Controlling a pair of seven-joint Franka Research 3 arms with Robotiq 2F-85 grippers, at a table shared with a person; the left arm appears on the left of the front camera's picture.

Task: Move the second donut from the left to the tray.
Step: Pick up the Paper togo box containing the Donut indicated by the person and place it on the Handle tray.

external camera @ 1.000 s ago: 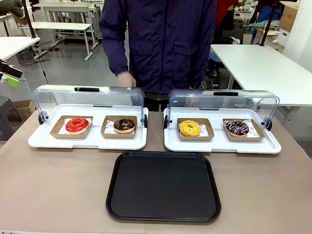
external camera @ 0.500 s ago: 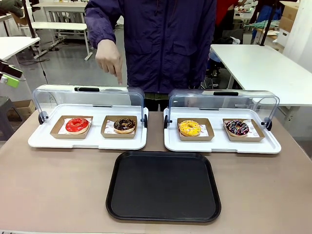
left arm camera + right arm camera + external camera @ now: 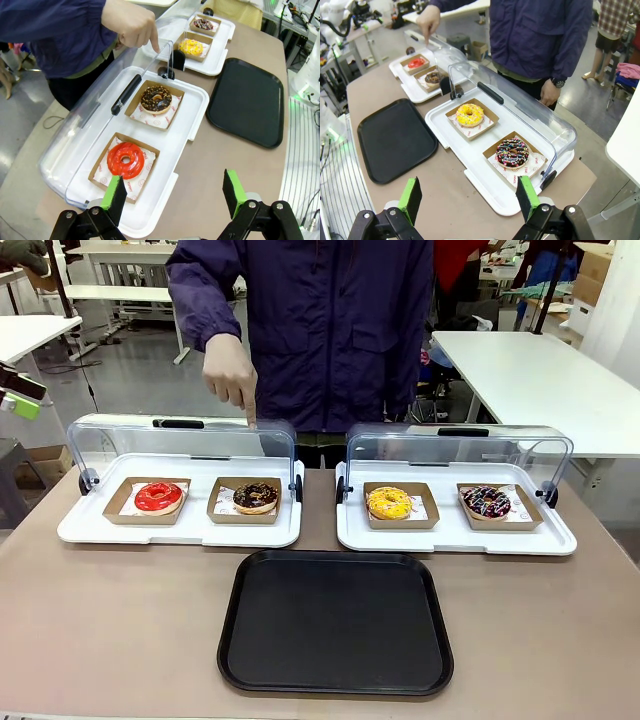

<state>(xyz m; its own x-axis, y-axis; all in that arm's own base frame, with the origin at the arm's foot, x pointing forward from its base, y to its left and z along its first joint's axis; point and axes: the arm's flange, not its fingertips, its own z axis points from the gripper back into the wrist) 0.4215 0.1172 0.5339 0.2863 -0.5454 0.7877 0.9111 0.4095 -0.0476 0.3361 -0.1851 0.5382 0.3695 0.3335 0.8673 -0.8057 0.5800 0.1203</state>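
Left pincer and right pincer spread wide, pinching nothing. Chocolate crumb-sprinkled donut in its cardboard holder, right side of the left display tray, just behind the black tray. Person's hand pointing down, fingertip at the clear lid.

No words or numbers could be read. The white paper under the dark donut had little red print on it. So did the paper under the red donut. The print was too small and blurry to make out.
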